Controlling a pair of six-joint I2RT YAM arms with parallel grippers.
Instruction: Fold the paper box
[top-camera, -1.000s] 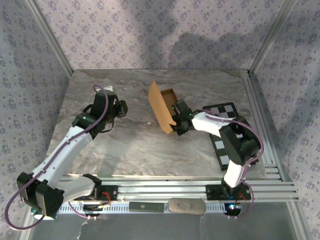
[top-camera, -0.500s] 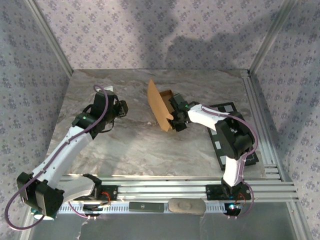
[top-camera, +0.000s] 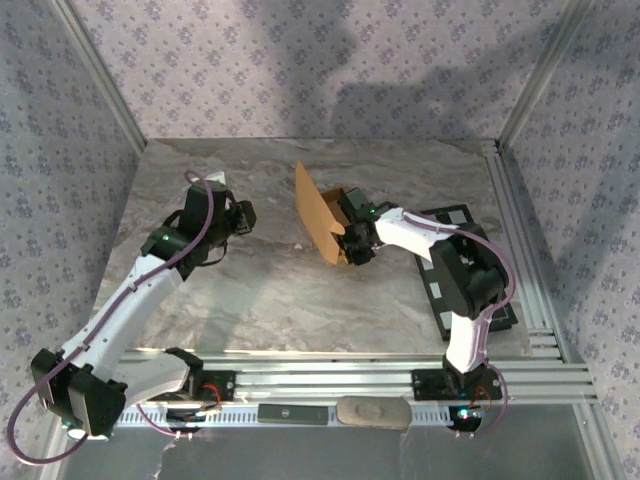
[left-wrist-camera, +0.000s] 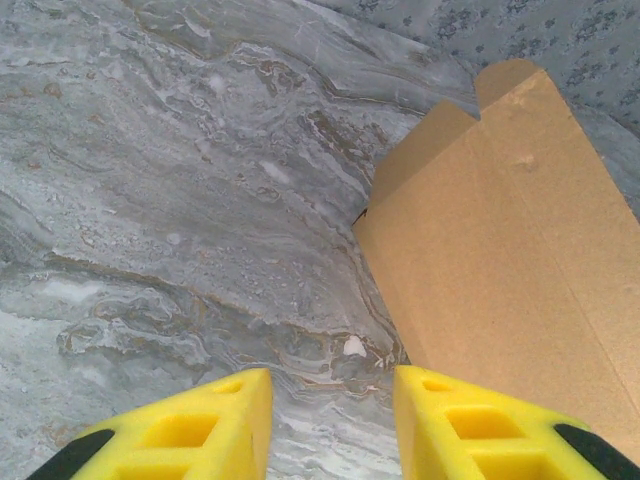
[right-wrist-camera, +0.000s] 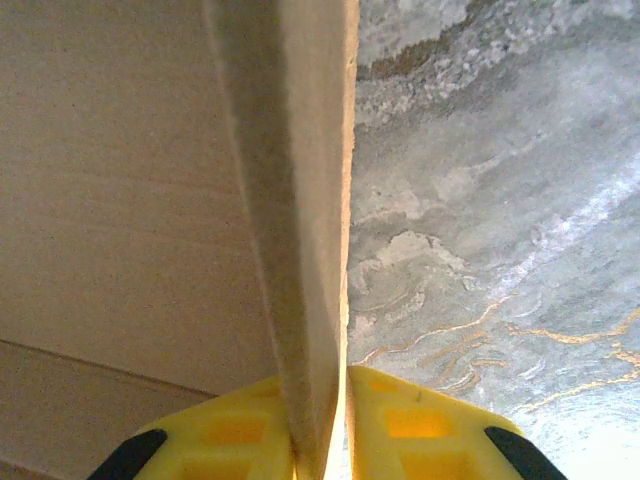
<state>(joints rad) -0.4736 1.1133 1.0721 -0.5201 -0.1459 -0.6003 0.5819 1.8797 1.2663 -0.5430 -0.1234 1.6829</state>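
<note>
Paper box (top-camera: 322, 225): one piece of plain tan-brown cardboard with a matte, slightly fibrous face and straight die-cut edges. It stands on the table (top-camera: 260, 290) right of centre, towards the far side. One large flat panel rises tilted, with a shallow rectangular tray section behind it. In the left wrist view the paper box (left-wrist-camera: 510, 250) shows one broad smooth panel with a rounded tab at its upper corner and a notch beside that tab. The table is one slab with a glossy grey marble pattern veined in white and gold. Two arms are present, each with one gripper carrying two yellow moulded fingers with recessed pockets. The left gripper (top-camera: 243, 215) sits well apart from the box on the left; its fingers (left-wrist-camera: 200, 425) are spread, with bare table between them and nothing held. The right gripper (top-camera: 350, 245) is at the near lower corner of the tilted panel. In the right wrist view the panel edge (right-wrist-camera: 295, 250) runs between the two fingers (right-wrist-camera: 420, 425), close to both. Whether the pads press the cardboard cannot be told. One black-and-white checkered board (top-camera: 452, 213) lies flat at the right, partly under the right arm.
</note>
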